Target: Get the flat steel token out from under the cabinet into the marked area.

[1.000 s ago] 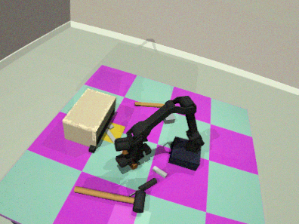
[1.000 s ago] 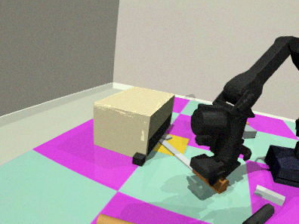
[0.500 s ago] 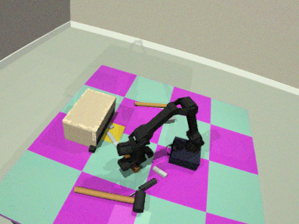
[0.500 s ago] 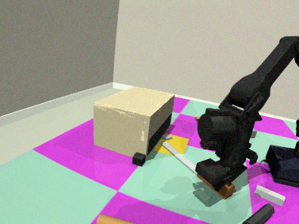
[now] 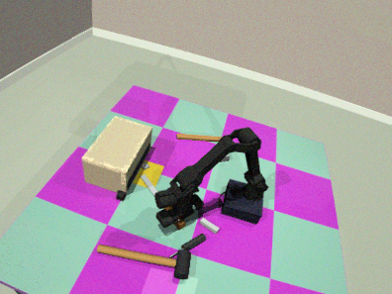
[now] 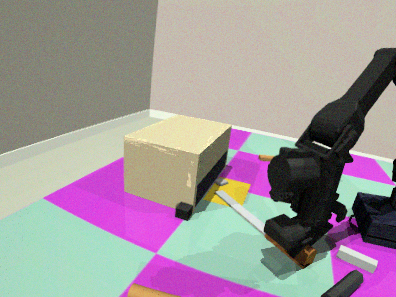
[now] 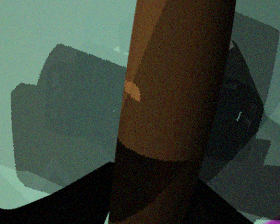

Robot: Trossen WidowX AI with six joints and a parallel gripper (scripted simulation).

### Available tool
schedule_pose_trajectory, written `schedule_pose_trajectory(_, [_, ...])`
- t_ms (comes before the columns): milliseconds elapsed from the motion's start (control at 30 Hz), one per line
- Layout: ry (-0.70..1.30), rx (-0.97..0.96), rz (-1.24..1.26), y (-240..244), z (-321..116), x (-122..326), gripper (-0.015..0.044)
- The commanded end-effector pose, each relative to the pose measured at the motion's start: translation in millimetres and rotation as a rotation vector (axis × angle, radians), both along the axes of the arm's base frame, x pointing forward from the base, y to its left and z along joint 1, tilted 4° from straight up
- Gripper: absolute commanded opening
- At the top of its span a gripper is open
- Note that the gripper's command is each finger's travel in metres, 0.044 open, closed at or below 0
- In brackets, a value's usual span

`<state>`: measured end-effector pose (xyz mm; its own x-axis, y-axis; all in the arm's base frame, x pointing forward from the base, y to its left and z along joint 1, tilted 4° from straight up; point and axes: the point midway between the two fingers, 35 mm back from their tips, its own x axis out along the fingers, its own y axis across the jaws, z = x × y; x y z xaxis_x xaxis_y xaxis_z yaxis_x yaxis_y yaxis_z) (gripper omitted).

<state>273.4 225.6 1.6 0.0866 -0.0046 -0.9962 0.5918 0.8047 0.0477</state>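
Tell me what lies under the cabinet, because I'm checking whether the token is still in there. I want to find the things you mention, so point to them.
Only a dark opening shows along the base of the cabinet (image 5: pixel 119 147) (image 6: pixel 160 171); whatever is beneath is hidden by its walls and shadow, so I cannot tell.

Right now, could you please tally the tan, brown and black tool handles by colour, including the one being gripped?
Tan: 2 (front handle, rear handle)
Brown: 1 (gripped handle)
Black: 1 (black handle)
Total: 4
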Motion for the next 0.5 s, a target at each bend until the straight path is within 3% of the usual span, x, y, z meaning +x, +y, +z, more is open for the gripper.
schedule_pose_trajectory(0, [0.0, 0.0, -0.004, 4, 1, -5, 0.0])
schedule_pose_trajectory(467, [0.001, 0.0, -0.004, 16, 0, -20, 0.0])
